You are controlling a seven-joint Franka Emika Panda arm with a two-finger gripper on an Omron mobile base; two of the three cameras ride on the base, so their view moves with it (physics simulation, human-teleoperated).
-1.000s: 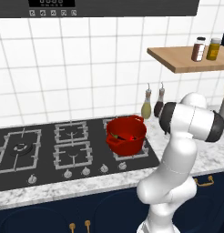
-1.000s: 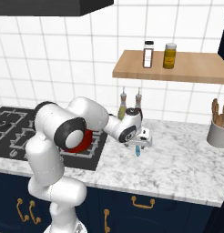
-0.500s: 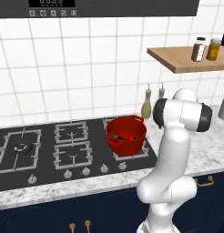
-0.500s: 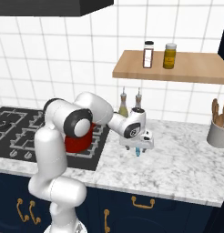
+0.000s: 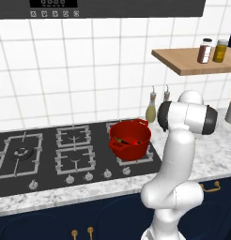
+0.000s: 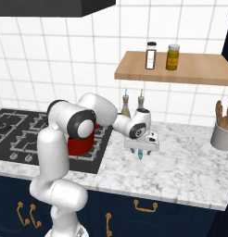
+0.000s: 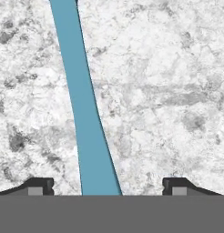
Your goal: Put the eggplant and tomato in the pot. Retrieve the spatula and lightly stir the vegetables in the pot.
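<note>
The red pot [image 5: 130, 139] stands on the hob's right front burner, also in the right base view [image 6: 82, 143] behind my arm. Dark shapes lie inside it; I cannot tell the eggplant and tomato apart. The light-blue spatula [image 7: 84, 104] lies flat on the marble counter to the right of the hob, and its tip peeks out under my hand [image 6: 140, 156]. My gripper [image 6: 141, 152] points straight down just above it. In the hand view the gripper [image 7: 108, 186] is open, its fingertips [image 7: 38, 185] wide on either side of the blue handle and not touching it.
Two oil bottles [image 6: 132, 102] stand against the tiled wall behind the hand. A grey utensil holder [image 6: 222, 135] is at the counter's far right. A wooden shelf [image 6: 180, 69] with two jars hangs overhead. The black hob [image 5: 51, 154] stretches left of the pot.
My hand has sunk a little toward the counter over the spatula, and the elbow has swung in closer to the pot. The pot and spatula have not moved.
</note>
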